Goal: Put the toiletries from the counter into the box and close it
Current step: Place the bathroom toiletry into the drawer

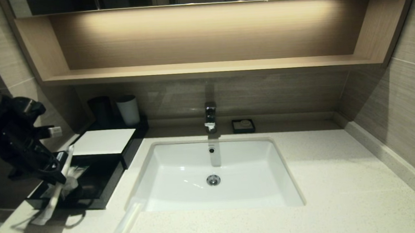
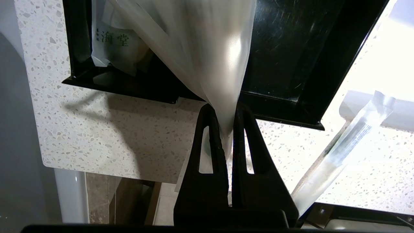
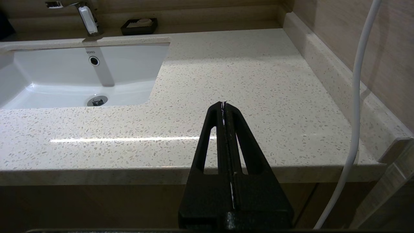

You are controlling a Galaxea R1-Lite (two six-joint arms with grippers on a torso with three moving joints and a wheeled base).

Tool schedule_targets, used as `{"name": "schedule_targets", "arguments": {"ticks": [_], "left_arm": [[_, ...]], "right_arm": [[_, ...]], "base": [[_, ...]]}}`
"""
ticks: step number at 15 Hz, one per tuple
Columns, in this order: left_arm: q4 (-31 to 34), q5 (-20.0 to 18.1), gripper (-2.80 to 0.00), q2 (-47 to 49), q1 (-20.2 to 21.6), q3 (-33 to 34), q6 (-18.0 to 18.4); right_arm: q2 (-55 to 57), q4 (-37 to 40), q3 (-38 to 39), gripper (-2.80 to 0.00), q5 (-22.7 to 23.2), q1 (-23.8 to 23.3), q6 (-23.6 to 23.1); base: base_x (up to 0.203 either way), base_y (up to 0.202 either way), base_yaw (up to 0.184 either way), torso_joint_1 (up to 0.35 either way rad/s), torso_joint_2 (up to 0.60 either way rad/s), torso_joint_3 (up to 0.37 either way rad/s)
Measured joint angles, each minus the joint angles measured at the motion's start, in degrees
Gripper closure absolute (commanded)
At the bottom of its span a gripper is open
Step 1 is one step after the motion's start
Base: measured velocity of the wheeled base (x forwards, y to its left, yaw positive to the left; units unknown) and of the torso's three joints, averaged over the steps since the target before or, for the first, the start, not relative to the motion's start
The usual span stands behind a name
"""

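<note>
Lying in box [image 2: 291,48]: packet [image 2: 110,48]

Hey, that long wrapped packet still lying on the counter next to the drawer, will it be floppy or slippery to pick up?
The long packet lies straight, so it is probably fairly stiff and light. Its glossy wrap may slip, and the loose end may crumple like the packet pinched in the left claw.

The box [image 1: 88,183] is low and black, its drawer pulled open toward the front, with a white flat panel [image 1: 103,141] on top. It stands on the cream speckled surface [image 1: 343,180], left of the sink. A long thin clear packet [image 1: 57,189] hangs over the open drawer. A squarish packet [image 2: 113,48] with green marks lies inside. Another long packet [image 2: 343,152] lies on the surface just beside the box.
</note>
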Motion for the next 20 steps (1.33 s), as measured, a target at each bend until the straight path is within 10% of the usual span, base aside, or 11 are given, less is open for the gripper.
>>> {"name": "schedule_targets", "arguments": {"ticks": [20], "left_arm": [[-0.16, 0.11, 0.0, 1.04, 0.01, 0.05, -0.29]], "right_arm": [[0.0, 0.02, 0.0, 0.0, 0.05, 0.02, -0.02]], "base": [[0.0, 0.0, 0.0, 0.0, 0.0, 0.0]]}}
